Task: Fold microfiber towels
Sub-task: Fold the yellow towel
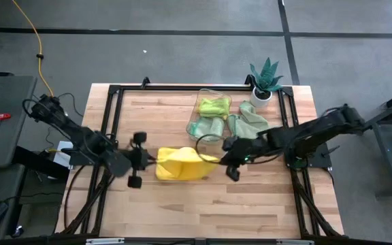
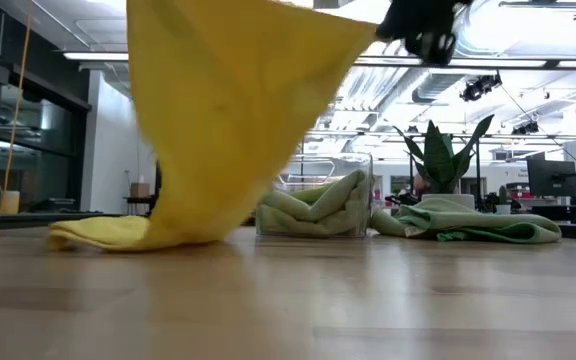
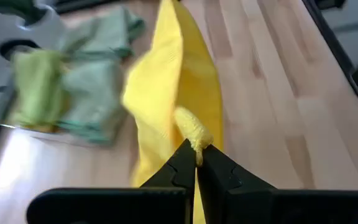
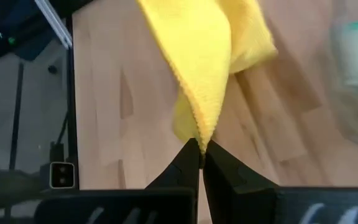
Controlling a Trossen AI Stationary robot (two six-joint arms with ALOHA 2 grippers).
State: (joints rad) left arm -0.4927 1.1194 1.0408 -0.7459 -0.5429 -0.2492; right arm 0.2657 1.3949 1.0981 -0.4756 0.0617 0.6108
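- I have the left gripper (image 3: 197,163) near the table's left-centre, clenched on one corner of the yellow towel (image 1: 179,164).
- Yellow towel hangs stretched between both grippers mid-table, its lower part resting on the wooden table (image 1: 250,211).
- I have the right gripper (image 4: 200,154) just right of the towel, clamped on the opposite corner.
- Further right and back: clear bin (image 1: 208,116) holding green towels (image 1: 213,107); a mint towel (image 1: 249,124) beside it, near the potted plant (image 1: 264,78).
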